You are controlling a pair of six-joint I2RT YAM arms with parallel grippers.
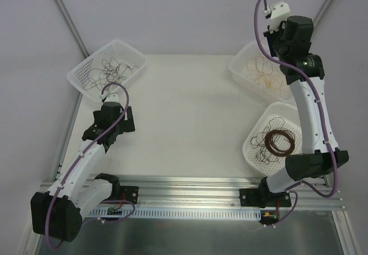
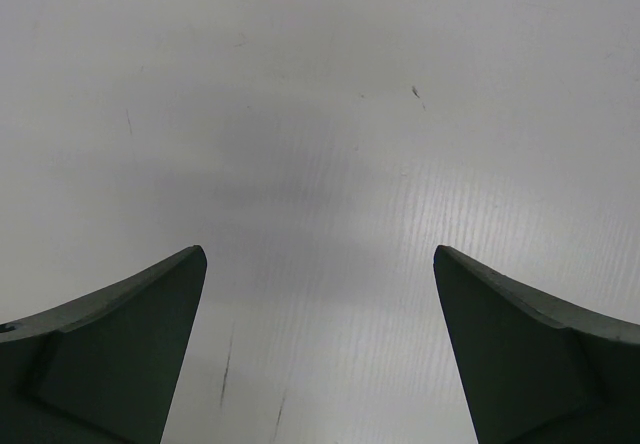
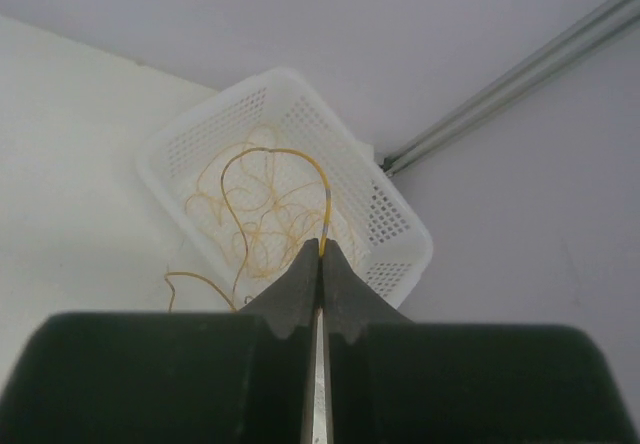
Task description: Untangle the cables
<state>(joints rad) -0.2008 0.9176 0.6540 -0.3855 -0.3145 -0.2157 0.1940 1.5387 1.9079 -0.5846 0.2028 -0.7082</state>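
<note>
The right arm (image 1: 307, 103) reaches high over the far right basket (image 3: 395, 214); the right gripper (image 3: 322, 248) is clamped on a yellow cable (image 3: 326, 204) from the tangle (image 3: 270, 226) there. The left arm (image 1: 86, 151) is bent low, the left gripper (image 2: 320, 254) with jaws wide apart above the table (image 2: 320, 114).

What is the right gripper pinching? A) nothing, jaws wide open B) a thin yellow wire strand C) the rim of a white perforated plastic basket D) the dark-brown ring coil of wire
B: the right wrist view shows the right gripper shut on a thin yellow wire strand that arcs down into the white perforated plastic basket.
</note>
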